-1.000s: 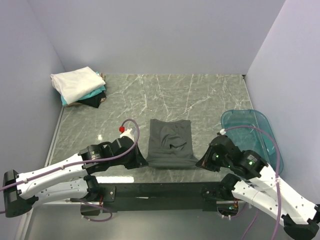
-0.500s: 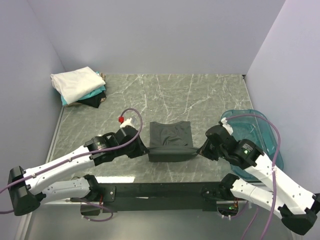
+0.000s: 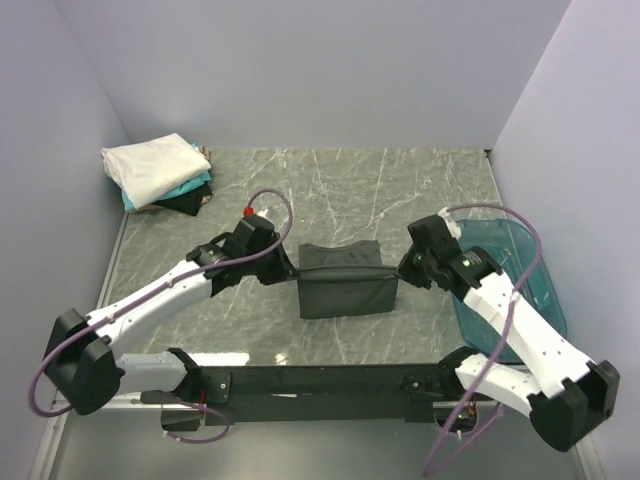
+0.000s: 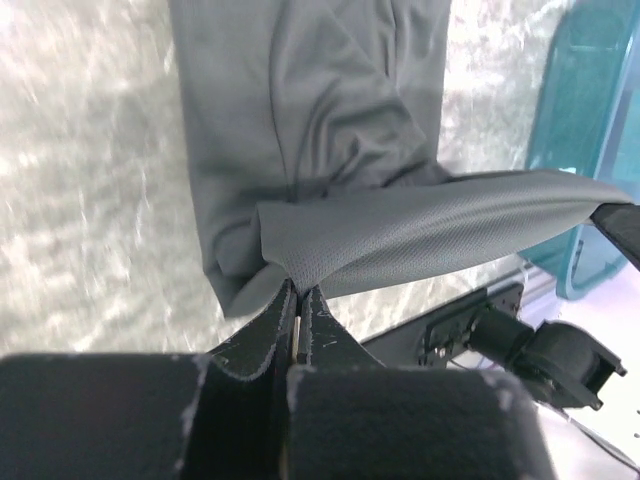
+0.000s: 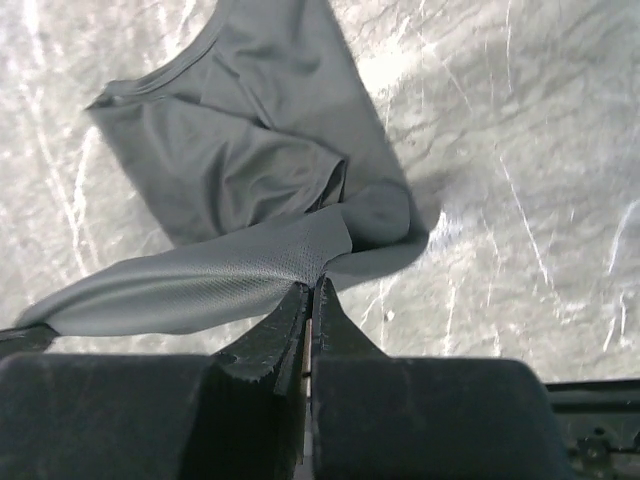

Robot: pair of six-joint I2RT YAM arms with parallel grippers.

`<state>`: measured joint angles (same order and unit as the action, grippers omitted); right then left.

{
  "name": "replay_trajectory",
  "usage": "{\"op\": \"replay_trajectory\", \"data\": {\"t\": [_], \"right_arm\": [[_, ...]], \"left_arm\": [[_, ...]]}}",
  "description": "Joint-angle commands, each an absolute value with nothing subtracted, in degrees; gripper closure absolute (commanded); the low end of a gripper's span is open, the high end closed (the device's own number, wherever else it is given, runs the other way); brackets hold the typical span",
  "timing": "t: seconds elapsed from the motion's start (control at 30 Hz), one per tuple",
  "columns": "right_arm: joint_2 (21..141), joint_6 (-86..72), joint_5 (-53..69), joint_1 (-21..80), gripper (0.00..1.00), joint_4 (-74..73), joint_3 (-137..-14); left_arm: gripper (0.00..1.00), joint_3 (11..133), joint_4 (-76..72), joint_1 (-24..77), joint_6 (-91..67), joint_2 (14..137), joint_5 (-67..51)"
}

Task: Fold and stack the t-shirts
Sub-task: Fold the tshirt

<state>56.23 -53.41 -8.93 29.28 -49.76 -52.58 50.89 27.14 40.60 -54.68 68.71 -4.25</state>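
On table (image 3: pixel 340 190): grey tee (image 3: pixel 346 290), hem aloft

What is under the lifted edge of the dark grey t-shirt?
Under the lifted edge, pinched by the left gripper and right gripper, lies the rest of the dark grey t-shirt on the table. Whatever the cloth covers cannot be seen.

A corner of the grey shirt (image 4: pixel 330 130) is pinched between the closed jaws of the left gripper (image 4: pixel 298 296). Ahead of the jaws, the rest of the shirt is spread on the marble table (image 4: pixel 90 180). From the jaws a lifted edge is stretched away to the right, where a teal tub (image 4: pixel 590 120) is seen beyond it.
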Motion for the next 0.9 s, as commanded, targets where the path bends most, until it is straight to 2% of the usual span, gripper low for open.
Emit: {"op": "replay_trajectory", "data": {"t": [0.0,0.47,0.87], "right_arm": [[60.8,-46.8,-10.6,25.8,1.00,-46.6,-56.3],[81.1,-39.0,-7.4,19.2,1.00,-42.4,-66.8],[94.0,-35.2,-5.5,16.3,1.00,-43.1,-74.4]], "left_arm": [[1.00,54.1,26.8,36.7,-48.7,71.2,-5.6],[1.00,63.9,23.6,26.6,-41.9,88.4,-14.8],[1.00,70.7,24.5,24.3,-40.3,100.0,-17.8]]}}
